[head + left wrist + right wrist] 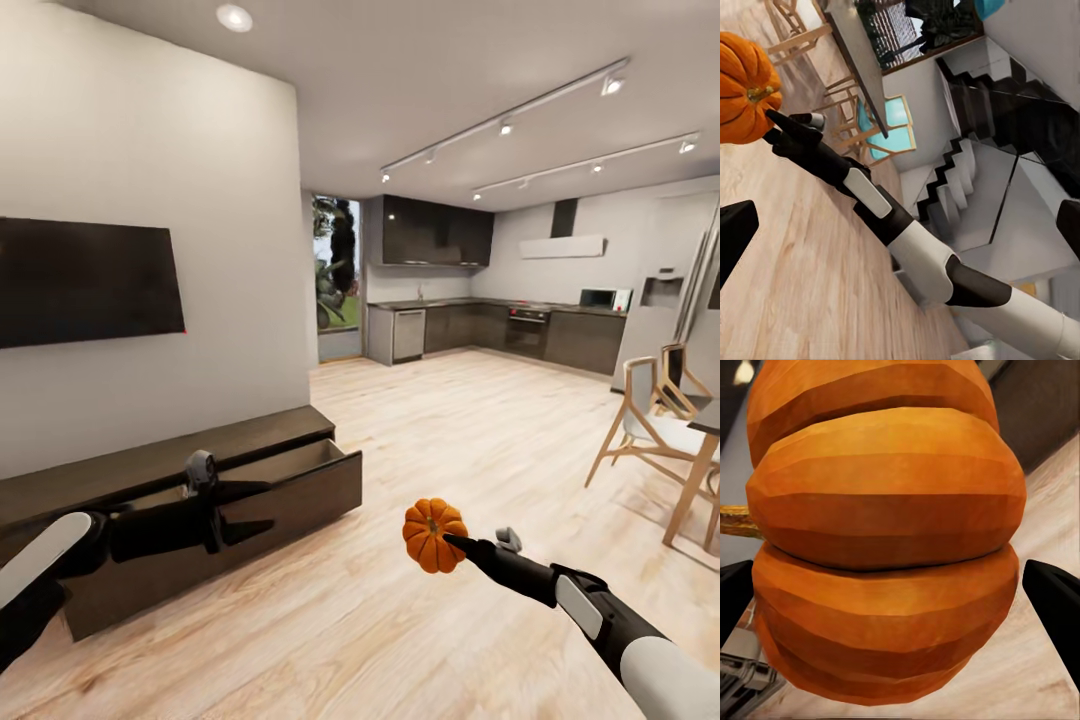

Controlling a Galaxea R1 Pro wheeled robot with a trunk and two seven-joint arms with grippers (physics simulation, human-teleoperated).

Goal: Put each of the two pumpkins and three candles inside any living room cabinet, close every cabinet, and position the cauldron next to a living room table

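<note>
Pumpkin (434, 535) clamped in right jaws (452, 541), held above the floor, right of the cabinet (215, 495). Its drawer (300, 462) stands open. Left jaws (245, 510) apart, empty, near the drawer front. Advice: carry pumpkin over the drawer opening, lower inside before release.

Right gripper (452, 545) at 5 o'clock clamps a small round bright-orange ribbed pumpkin (432, 534) above the pale wood plank floor (470, 430). Left gripper (262, 508) at 8 o'clock, fingers spread, hovers over the pulled-out drawer (300, 478) of the long low dark-brown wooden cabinet (150, 465). Black flat wall television (88, 280) at 10 o'clock.
</note>
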